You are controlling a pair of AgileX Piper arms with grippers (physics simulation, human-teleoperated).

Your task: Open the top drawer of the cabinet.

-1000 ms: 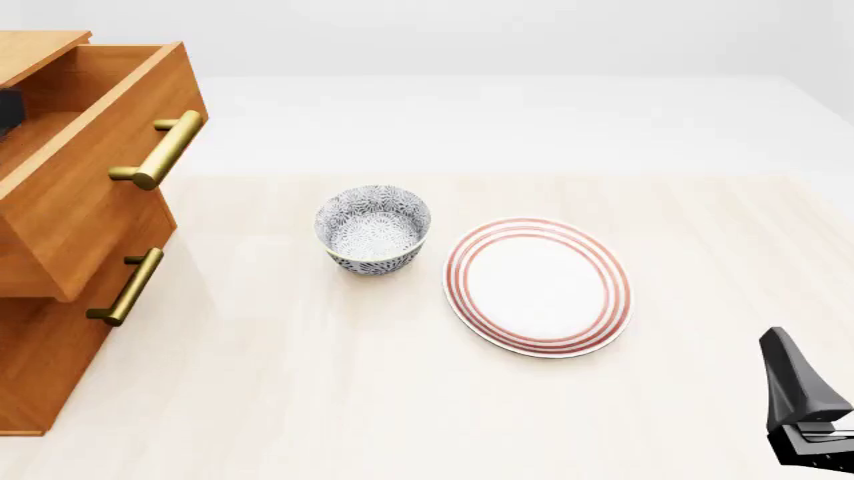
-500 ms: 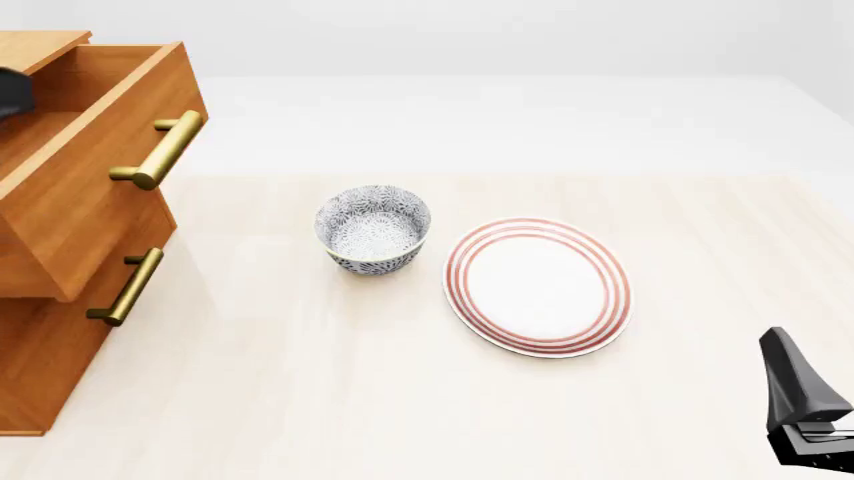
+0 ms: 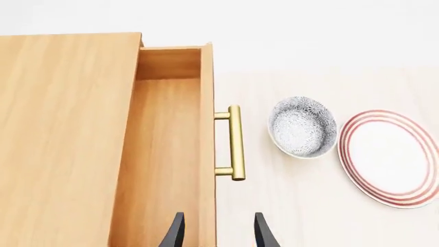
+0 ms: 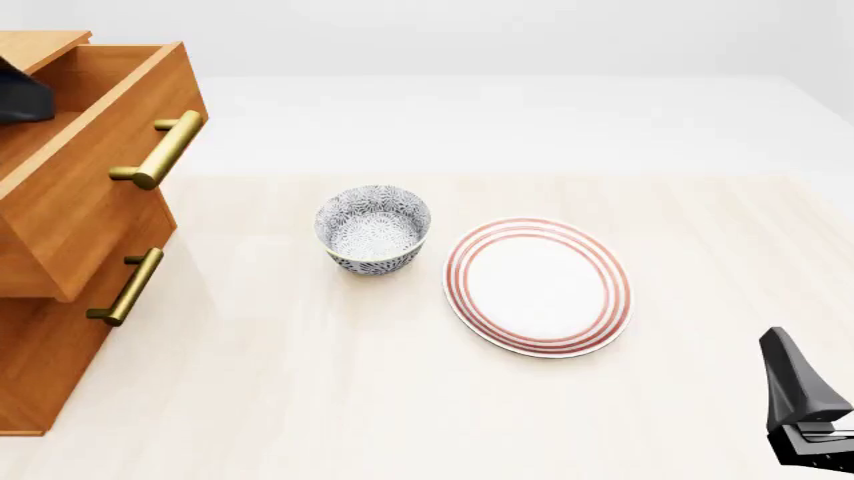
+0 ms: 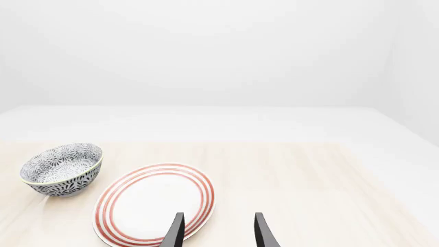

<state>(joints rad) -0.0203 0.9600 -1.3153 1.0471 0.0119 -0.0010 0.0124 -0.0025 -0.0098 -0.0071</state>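
Right pincer [image 4: 805, 420] at lower right of front frame, fingers spread, nothing between (wrist view confirms gap). Plate [image 4: 537, 286] with red rings at centre on tabletop [image 4: 334, 400]; patterned bowl [image 4: 374, 228] just beside it, to left. Cabinet [image 4: 54, 330] at left edge. Top drawer [image 4: 94, 190] pulled out, brass handle [image 4: 160, 150] free. Left pincer [image 3: 218, 234] above drawer's front edge, spread, touching nothing.

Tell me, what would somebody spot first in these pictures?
Probably the big orange-brown cabinet at the front view's left edge, its top drawer pulled out with a shiny brass handle. Next, mid-table, the blue-patterned bowl beside the red-ringed plate. The left pincer hangs open above the drawer.
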